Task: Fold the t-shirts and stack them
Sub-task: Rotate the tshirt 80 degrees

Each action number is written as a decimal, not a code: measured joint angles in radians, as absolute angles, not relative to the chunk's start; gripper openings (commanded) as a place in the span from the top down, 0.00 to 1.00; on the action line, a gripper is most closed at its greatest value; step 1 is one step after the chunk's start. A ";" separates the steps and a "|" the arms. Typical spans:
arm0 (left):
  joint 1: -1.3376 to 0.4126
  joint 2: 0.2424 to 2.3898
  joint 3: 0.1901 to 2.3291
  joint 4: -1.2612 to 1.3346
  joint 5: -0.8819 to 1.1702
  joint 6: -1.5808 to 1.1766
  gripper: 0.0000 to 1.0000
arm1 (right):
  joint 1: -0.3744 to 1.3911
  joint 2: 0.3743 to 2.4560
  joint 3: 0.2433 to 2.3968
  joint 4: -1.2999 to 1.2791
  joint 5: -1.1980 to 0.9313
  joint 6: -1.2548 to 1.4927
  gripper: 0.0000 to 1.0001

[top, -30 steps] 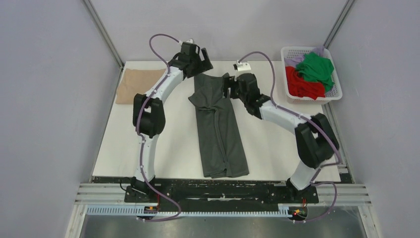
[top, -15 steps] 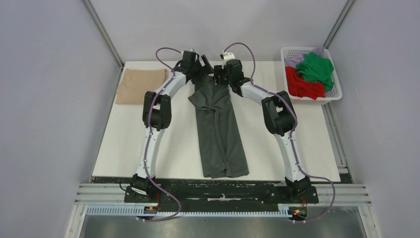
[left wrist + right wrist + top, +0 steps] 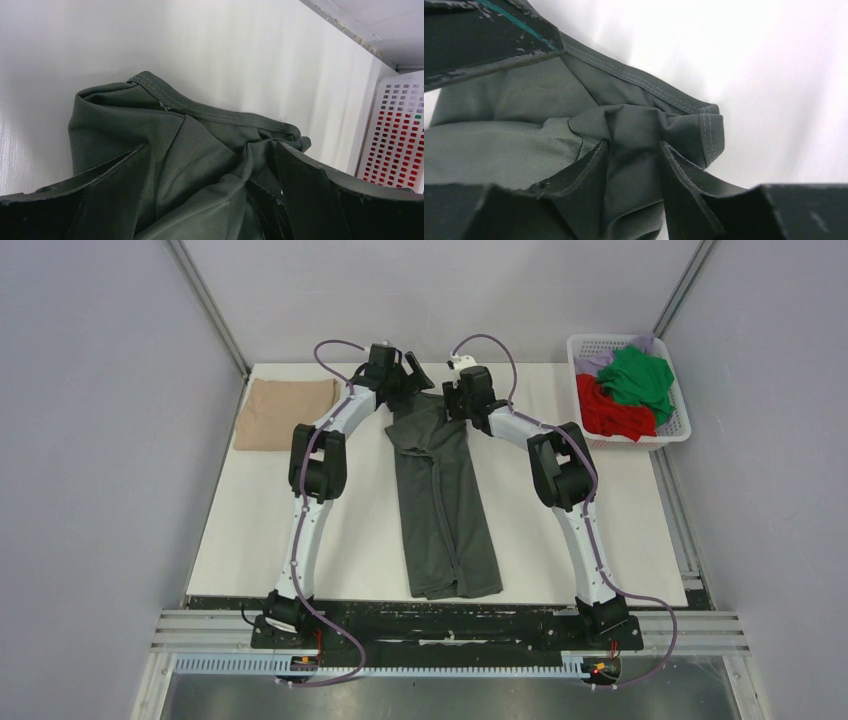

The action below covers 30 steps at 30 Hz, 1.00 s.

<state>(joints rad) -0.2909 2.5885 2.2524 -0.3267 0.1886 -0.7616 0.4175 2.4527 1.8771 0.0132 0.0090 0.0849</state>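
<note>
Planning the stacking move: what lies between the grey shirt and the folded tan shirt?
Top view: only bare table, crossed by the left arm, between grey shirt and tan shirt.

Robot lab test cell: plain grey wall panels (image 3: 100, 440), aluminium frame posts (image 3: 207, 305), white table (image 3: 250, 520), slotted base rail (image 3: 200, 630).

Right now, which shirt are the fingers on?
The dark grey shirt in the middle; the tan one lies folded aside, the red one and green one sit in the basket.
</note>
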 measured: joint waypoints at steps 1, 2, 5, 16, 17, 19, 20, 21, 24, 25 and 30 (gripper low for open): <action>-0.291 2.589 2.252 -0.327 0.188 -0.762 0.00 | 0.416 2.453 1.877 0.011 0.013 0.077 0.68; -0.291 2.589 2.252 -0.327 0.187 -0.762 0.00 | 0.415 2.453 1.877 0.009 0.019 0.068 0.74; -0.291 2.589 2.252 -0.328 0.187 -0.762 0.00 | 0.411 2.453 1.877 0.002 0.028 0.048 0.83; -0.291 2.589 2.253 -0.329 0.187 -0.762 0.00 | 0.397 2.453 1.908 -0.011 0.065 0.025 0.98; -0.291 2.589 2.253 -0.329 0.186 -0.762 0.00 | 0.393 2.453 1.911 -0.008 0.072 0.025 0.97; -0.291 2.589 2.254 -0.330 0.186 -0.762 0.00 | 0.384 2.453 1.916 -0.001 0.086 0.025 0.93; -0.291 2.589 2.255 -0.331 0.186 -0.762 0.00 | 0.379 2.453 1.917 0.002 0.088 0.025 0.90; -0.291 2.589 2.256 -0.334 0.186 -0.762 0.00 | 0.373 2.453 1.919 0.004 0.091 0.024 0.84; -0.291 2.590 2.258 -0.335 0.186 -0.762 0.00 | 0.362 2.456 1.922 0.009 0.091 0.025 0.76; -0.291 2.590 2.258 -0.335 0.186 -0.762 0.00 | 0.358 2.458 1.923 0.012 0.088 0.024 0.73; -0.290 2.592 2.272 -0.348 0.190 -0.761 0.00 | 0.352 2.474 1.925 0.021 0.072 0.022 0.29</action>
<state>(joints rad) -0.2897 2.5919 2.2723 -0.3481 0.1898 -0.7612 0.3523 2.4737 1.9247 0.0212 0.0715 0.0223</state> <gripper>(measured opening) 0.994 0.433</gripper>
